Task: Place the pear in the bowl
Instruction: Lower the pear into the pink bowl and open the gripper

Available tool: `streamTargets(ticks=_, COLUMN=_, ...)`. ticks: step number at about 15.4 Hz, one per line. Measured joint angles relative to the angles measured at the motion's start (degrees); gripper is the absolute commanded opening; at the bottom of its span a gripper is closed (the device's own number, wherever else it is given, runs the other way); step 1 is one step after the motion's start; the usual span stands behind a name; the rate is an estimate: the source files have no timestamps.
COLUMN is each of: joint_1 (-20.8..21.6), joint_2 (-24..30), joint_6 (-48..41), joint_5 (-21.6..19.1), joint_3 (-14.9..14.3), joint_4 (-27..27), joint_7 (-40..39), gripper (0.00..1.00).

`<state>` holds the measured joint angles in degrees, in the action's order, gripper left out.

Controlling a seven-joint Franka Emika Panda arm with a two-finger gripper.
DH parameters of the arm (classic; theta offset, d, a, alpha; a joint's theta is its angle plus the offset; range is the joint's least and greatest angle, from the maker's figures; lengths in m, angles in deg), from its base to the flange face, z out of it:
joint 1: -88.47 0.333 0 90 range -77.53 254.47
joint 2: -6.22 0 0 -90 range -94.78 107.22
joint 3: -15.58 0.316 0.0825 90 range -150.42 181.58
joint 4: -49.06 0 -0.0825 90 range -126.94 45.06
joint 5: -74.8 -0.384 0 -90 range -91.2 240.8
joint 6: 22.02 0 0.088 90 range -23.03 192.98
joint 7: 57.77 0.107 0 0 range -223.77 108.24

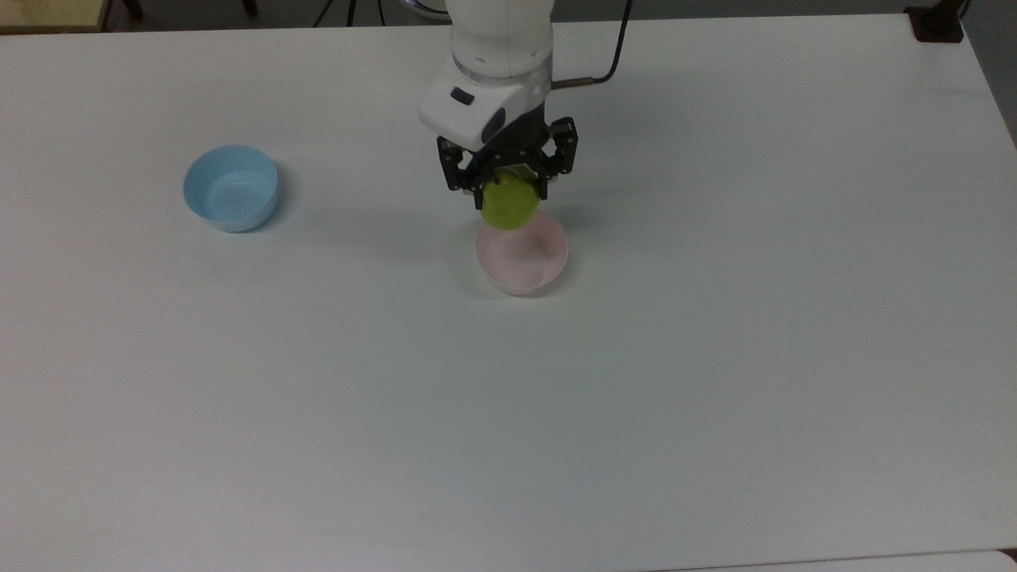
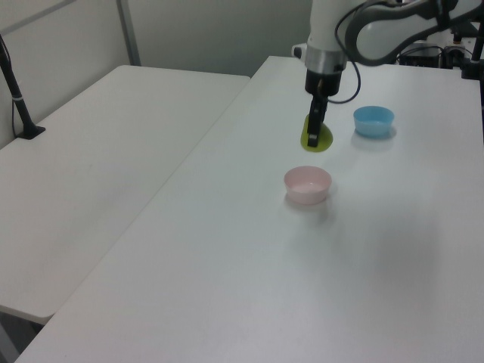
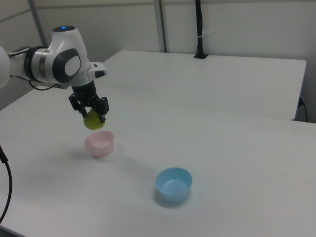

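Nearest in the top view, the pink bowl is seen on the white table, and the pear is held in the air just over its far rim, pinched between the fingers of the gripper. Probably a short move toward the bowl's centre is needed before release. Farther to the top view's left, the blue bowl is set well apart.
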<state>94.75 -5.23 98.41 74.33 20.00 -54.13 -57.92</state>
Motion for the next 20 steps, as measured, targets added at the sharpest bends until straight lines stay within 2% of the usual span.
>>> streamTargets(ticks=3, joint_1=1.2, joint_2=-2.8, joint_6=2.6, joint_5=1.1, joint_3=0.0, joint_4=-0.1, joint_7=0.7, gripper=0.17)
streamTargets(ticks=7, joint_1=2.6, joint_2=-6.7, joint_6=6.5, joint_5=5.7, joint_3=0.1, joint_4=-0.4, joint_7=4.1, gripper=0.17)
streamTargets(ticks=11, joint_1=3.2, joint_2=-9.2, joint_6=9.2, joint_5=6.8, joint_3=0.1, joint_4=-0.5, joint_7=4.7, gripper=0.17)
streamTargets(ticks=12, joint_1=3.3, joint_2=-9.5, joint_6=9.3, joint_5=7.2, joint_3=0.1, joint_4=-0.5, joint_7=4.7, gripper=0.24)
streamTargets(ticks=13, joint_1=3.3, joint_2=-9.7, joint_6=9.3, joint_5=7.5, joint_3=0.1, joint_4=-0.5, joint_7=4.8, gripper=0.51)
streamTargets(ticks=15, joint_1=3.3, joint_2=-10.3, joint_6=9.6, joint_5=7.8, joint_3=0.1, joint_4=-0.5, joint_7=5.1, gripper=0.93)
streamTargets(ticks=16, joint_1=3.3, joint_2=-10.4, joint_6=9.7, joint_5=7.8, joint_3=0.0, joint_4=-0.5, joint_7=5.7, gripper=1.00)
streamTargets(ticks=20, joint_1=3.1, joint_2=-10.3, joint_6=9.7, joint_5=7.9, joint_3=0.0, joint_4=-0.4, joint_7=7.7, gripper=1.00)
